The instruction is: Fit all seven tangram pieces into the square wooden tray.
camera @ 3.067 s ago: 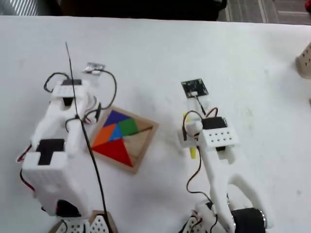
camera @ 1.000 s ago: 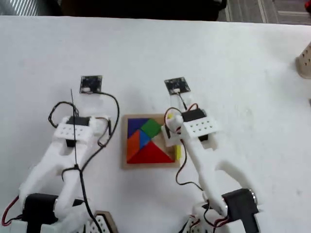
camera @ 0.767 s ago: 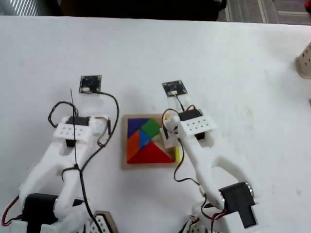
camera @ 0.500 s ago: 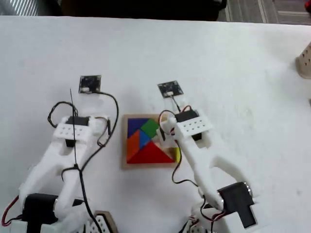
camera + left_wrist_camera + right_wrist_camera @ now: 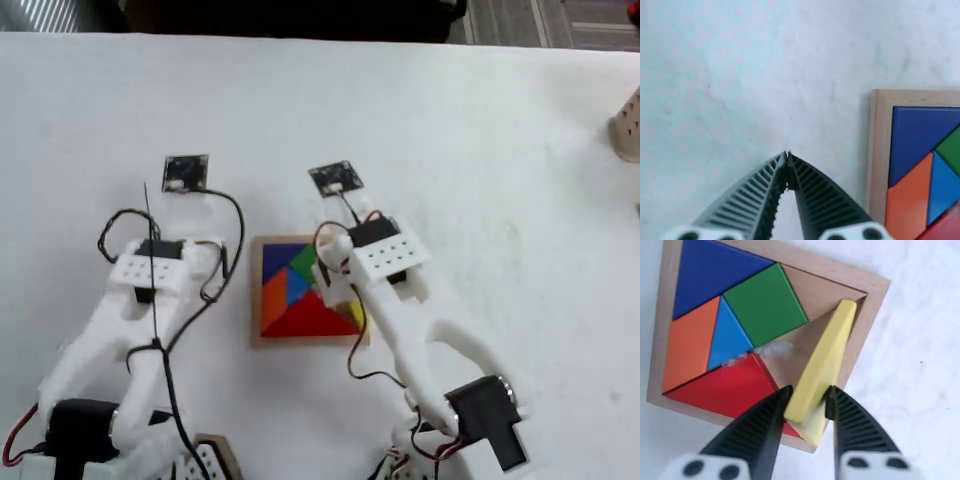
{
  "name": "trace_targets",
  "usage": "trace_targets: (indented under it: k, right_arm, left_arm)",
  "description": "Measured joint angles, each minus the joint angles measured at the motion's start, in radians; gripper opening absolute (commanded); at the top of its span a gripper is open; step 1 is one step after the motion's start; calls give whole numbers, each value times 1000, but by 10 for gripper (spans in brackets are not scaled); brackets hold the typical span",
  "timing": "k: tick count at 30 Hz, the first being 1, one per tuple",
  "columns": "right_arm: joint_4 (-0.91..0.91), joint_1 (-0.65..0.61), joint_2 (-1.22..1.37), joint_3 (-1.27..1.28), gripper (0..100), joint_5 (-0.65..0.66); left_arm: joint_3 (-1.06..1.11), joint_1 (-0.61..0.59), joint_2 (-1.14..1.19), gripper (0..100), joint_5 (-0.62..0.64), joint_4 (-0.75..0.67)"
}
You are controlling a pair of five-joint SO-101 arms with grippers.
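White table (image 5: 480, 150) carries the square wooden tray (image 5: 300, 341) between the two arms. The right tool (image 5: 807, 392) grasps a yellow tangram piece (image 5: 825, 362), tilted on edge over the bare gap at the tray's right side, beside the green square (image 5: 765, 305) and red triangle (image 5: 725, 390). The left tool (image 5: 787, 156) is clenched on nothing, over bare table just left of the tray.
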Motion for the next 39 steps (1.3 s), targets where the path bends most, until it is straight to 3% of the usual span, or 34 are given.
trace_targets:
  k: [11,16,25,28,34,39]
  right_arm:
    - [68,-74,0,-12,312,66]
    - [126,-77,-40,-21,316,117]
    - [238,-77,-351,23,315,218]
    - [267,-72,-500,72,274,247]
    - [241,87,-752,209,13,253]
    - [143,104,-753,281,18,261]
  left_arm:
    - [0,0,0,23,0,-32]
    - [0,0,0,23,0,-32]
    - [0,0,0,23,0,-32]
    - [0,0,0,23,0,-32]
    - [0,0,0,23,-2,-32]
    - [0,0,0,23,-58,-32]
